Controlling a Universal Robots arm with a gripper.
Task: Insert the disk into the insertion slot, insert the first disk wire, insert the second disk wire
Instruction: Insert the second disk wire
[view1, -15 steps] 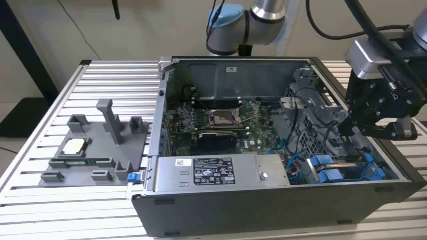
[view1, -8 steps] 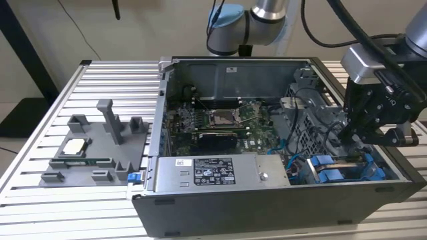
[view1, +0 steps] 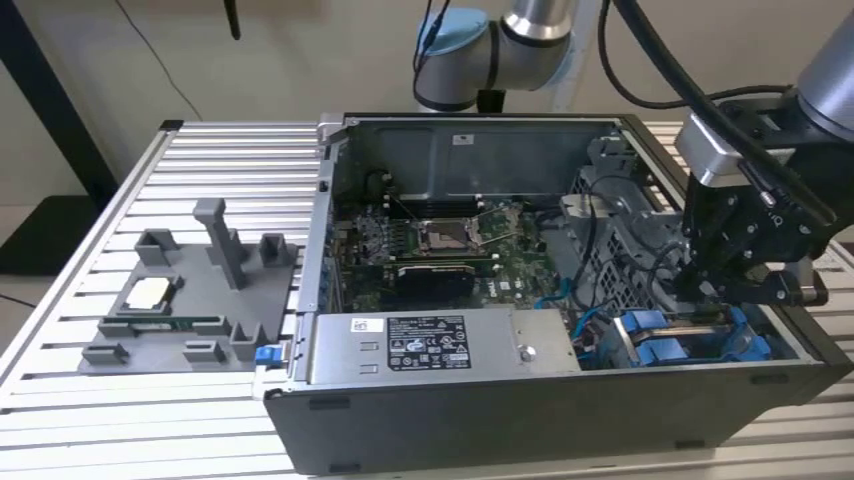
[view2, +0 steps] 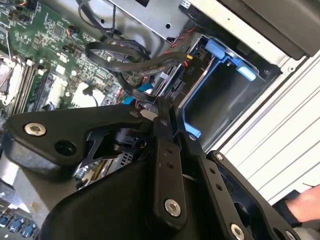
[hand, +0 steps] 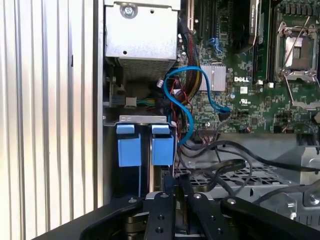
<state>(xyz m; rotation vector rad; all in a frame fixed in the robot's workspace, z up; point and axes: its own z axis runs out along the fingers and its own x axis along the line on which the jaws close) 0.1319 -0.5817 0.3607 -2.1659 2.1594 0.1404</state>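
My gripper (view1: 714, 293) hangs inside the open computer case, over the grey drive cage with the insertion slot (view1: 683, 340) at the exterior view's right. In both wrist views its fingers (view2: 163, 150) lie close together, not quite shut, with the gripper's tip (hand: 174, 183) beside two blue caddy tabs (hand: 162, 145). A blue wire (hand: 186, 102) curves from the motherboard down toward the tip, and I cannot tell whether it is pinched. A blue caddy frame (view2: 216, 55) lines the slot (view2: 225, 97). The disk shows in the slot.
The grey power-supply box (view1: 427, 345) lies along the case's front wall and the motherboard (view1: 441, 245) in the middle. Black cables (view2: 135, 60) loop near the fingertips. A grey parts fixture (view1: 187, 300) stands on the slatted table. A hand (view2: 304, 201) rests outside the case.
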